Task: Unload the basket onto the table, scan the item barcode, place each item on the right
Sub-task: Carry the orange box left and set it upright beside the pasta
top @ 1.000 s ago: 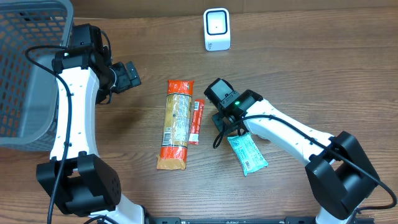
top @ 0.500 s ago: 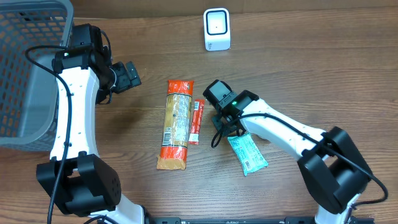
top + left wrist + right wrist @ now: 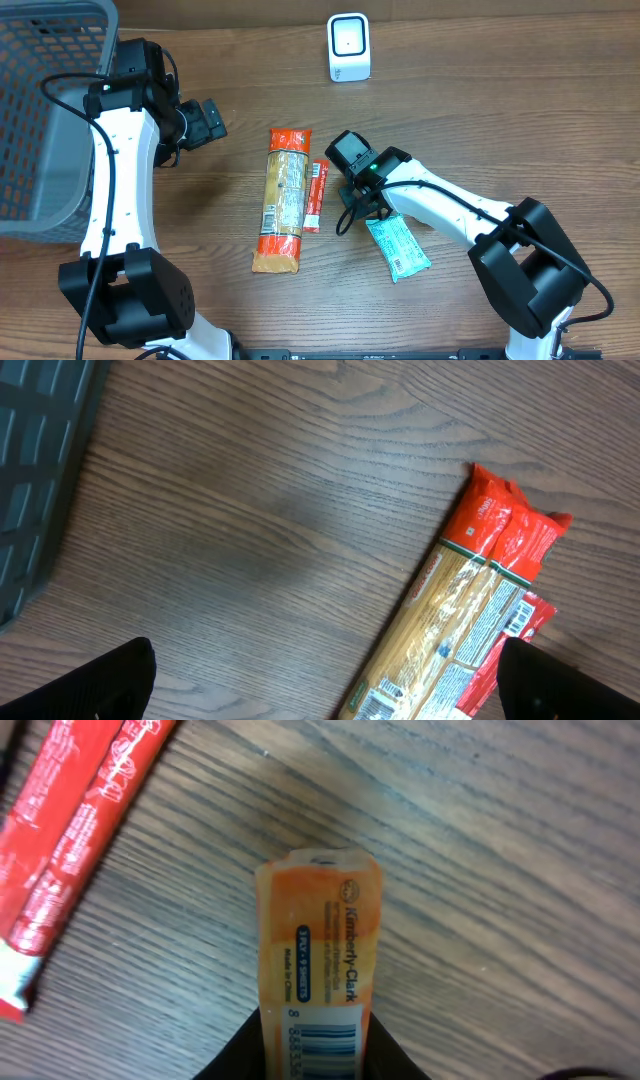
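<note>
A small orange tissue pack [image 3: 318, 960] with a barcode [image 3: 322, 1055] on its upper face lies on the wooden table. My right gripper [image 3: 315, 1060] is shut on it, a dark finger pressing each long side. From overhead that gripper [image 3: 358, 198] sits low at the table's middle and covers the pack. The white scanner [image 3: 349, 47] stands at the back edge. My left gripper [image 3: 205, 122] hovers open at the left with nothing between its fingers [image 3: 115, 680], above bare wood beside a long pasta packet [image 3: 470, 630].
The pasta packet [image 3: 283, 200] and a thin red stick pack [image 3: 316, 196] lie just left of the right gripper. A teal pouch [image 3: 398, 247] lies to its lower right. A grey mesh basket [image 3: 40, 110] fills the far left.
The right gripper's fingers have closed onto the sides of the orange pack, and the arm has edged slightly down. The left arm has not moved.
</note>
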